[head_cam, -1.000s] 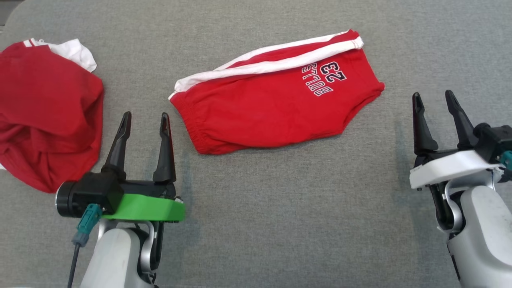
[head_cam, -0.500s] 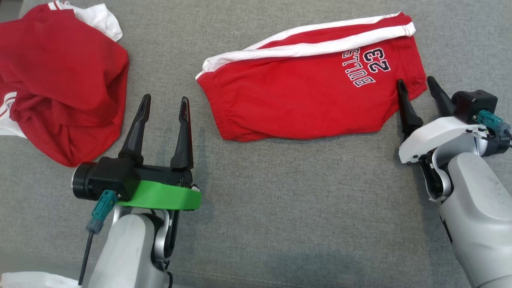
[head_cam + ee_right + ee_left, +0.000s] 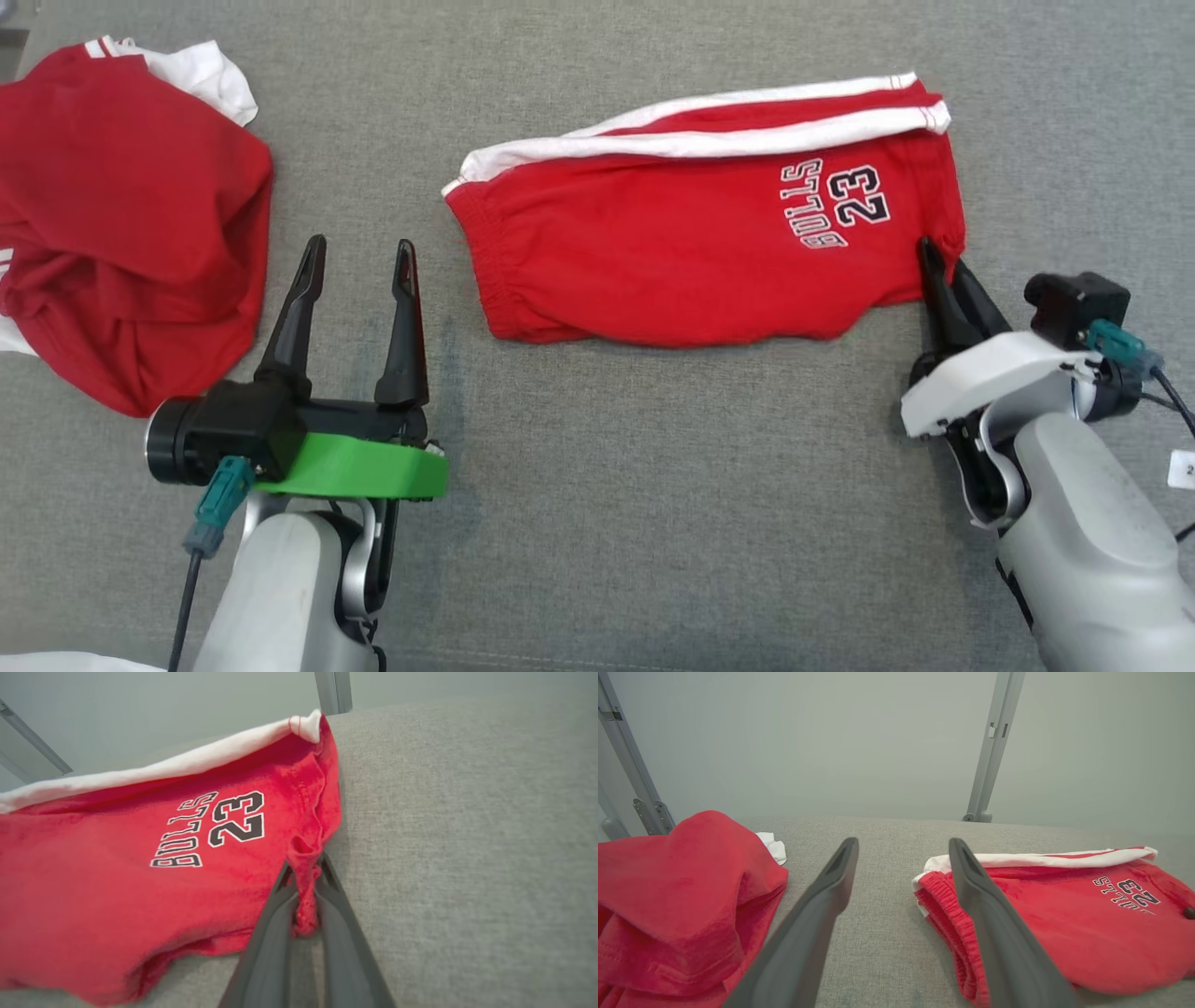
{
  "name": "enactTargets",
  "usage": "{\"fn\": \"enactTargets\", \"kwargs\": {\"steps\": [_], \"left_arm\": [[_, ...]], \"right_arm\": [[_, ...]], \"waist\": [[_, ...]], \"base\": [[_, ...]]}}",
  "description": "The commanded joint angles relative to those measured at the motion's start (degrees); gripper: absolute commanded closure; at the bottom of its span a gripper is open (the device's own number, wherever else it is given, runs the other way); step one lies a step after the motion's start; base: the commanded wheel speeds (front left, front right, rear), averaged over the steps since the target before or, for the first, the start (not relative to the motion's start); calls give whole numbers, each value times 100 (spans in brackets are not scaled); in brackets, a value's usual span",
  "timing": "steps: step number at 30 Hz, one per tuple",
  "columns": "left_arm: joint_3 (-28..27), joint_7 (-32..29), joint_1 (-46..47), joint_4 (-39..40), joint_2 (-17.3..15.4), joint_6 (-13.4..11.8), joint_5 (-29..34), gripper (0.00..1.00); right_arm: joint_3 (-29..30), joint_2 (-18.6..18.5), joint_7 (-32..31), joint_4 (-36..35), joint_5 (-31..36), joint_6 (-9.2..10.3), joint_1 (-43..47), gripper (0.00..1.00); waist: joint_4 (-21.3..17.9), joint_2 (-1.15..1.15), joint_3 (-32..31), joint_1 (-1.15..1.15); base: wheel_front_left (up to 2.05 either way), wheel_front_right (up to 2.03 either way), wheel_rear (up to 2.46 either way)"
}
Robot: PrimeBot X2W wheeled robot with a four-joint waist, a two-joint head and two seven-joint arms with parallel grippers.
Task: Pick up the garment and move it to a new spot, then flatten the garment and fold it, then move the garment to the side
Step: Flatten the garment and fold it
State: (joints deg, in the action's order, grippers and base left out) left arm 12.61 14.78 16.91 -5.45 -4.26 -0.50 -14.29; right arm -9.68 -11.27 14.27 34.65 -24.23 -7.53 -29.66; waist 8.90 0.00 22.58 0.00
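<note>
Now your right gripper [image 3: 938, 266] is pinched closed on a small bunch of hem at the right corner of the red shorts [image 3: 691, 243], which lie flat on the grey cushion [image 3: 653, 485]; your left gripper [image 3: 359, 257] hangs open and empty near the waistband end. That thin pinch could slip free as you lift, and pulling from one corner may crumple the shorts.
</note>
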Motion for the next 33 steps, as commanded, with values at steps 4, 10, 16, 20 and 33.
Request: {"fn": "enactTargets", "kwargs": {"steps": [4,10,16,20,33], "left_arm": [[-78,36,-138,31,-82,-36,9,0],[-87,36,-252,83,-127,-54,-21,0],[-58,-7,-279,123,-161,-75,-44,0],[-28,-27,-275,122,-171,-79,-60,0],[166,-52,-223,68,-116,-24,-128,0]], "right_arm": [[180,-38,62,-284,-48,9,611,100],[631,-29,92,-640,-1,8,1142,100],[792,35,38,-758,54,8,1246,100],[764,120,-25,-907,101,8,1099,100],[-937,718,-893,-2483,414,7,353,100]], "waist": [[-264,0,-236,0],[-396,0,-345,0],[-466,0,-350,0],[-488,0,-392,0],[-332,0,-540,0]], "base": [[0,0,0],[0,0,0],[0,0,0],[0,0,0],[0,0,0]]}}
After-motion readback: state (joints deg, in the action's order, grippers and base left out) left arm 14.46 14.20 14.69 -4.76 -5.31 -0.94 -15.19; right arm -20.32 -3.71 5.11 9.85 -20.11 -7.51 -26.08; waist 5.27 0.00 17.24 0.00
